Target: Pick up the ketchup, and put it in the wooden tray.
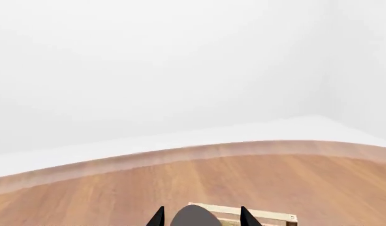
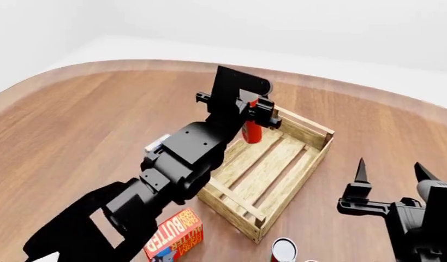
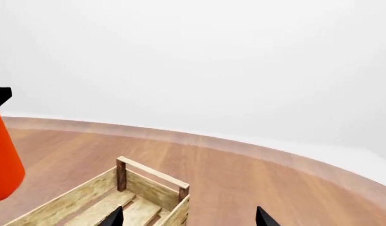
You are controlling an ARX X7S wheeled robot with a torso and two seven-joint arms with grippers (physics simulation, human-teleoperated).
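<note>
The ketchup (image 2: 251, 131), an orange-red bottle, hangs upright in my left gripper (image 2: 255, 113), which is shut on its upper part. It is over the far-left corner of the wooden tray (image 2: 316, 143), a pale slatted crate. I cannot tell whether it touches the base. In the left wrist view a grey rounded shape fills the gap between the left gripper's (image 1: 202, 217) black tips, with a tray (image 1: 268, 215) rail beyond. The right wrist view shows the ketchup (image 3: 3, 162) beside the tray (image 3: 151, 181). My right gripper (image 2: 391, 170) (image 3: 188, 217) stands open and empty to the right of the tray.
A red-and-yellow butter box (image 2: 176, 239) lies near the tray's front-left corner, close to my left forearm. A short can (image 2: 284, 250) stands just in front of the tray. The wooden table's curved far edge (image 2: 136, 64) runs behind everything.
</note>
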